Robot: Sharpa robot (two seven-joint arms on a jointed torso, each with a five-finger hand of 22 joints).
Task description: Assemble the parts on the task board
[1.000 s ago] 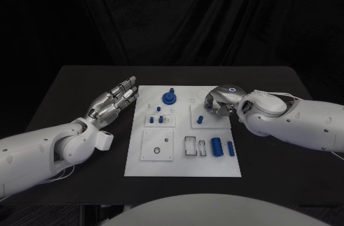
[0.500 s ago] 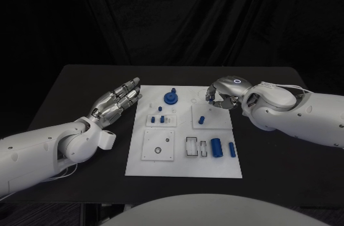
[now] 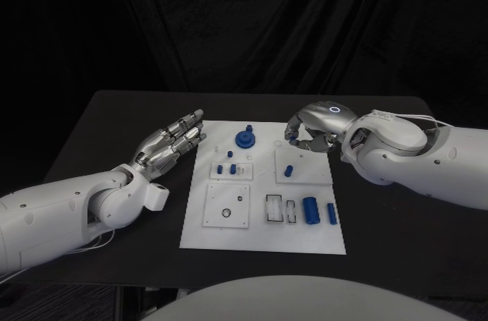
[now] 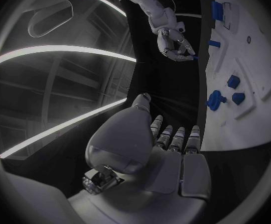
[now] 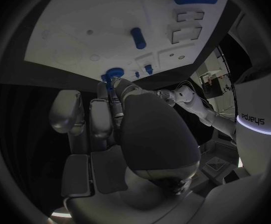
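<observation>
Having lifted away from the white board [image 3: 262,233] over the last second, the right hand [image 3: 310,132] is pinching a small blue part [image 4: 192,57] above its far edge, while the left hand [image 3: 173,139] is hovering spread and empty beside it, and a loose pinch could drop the piece.

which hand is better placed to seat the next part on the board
Right, probably: the right hand hovers over the task board with a small blue part at its fingers. The left hand lies open beside the board.
</observation>
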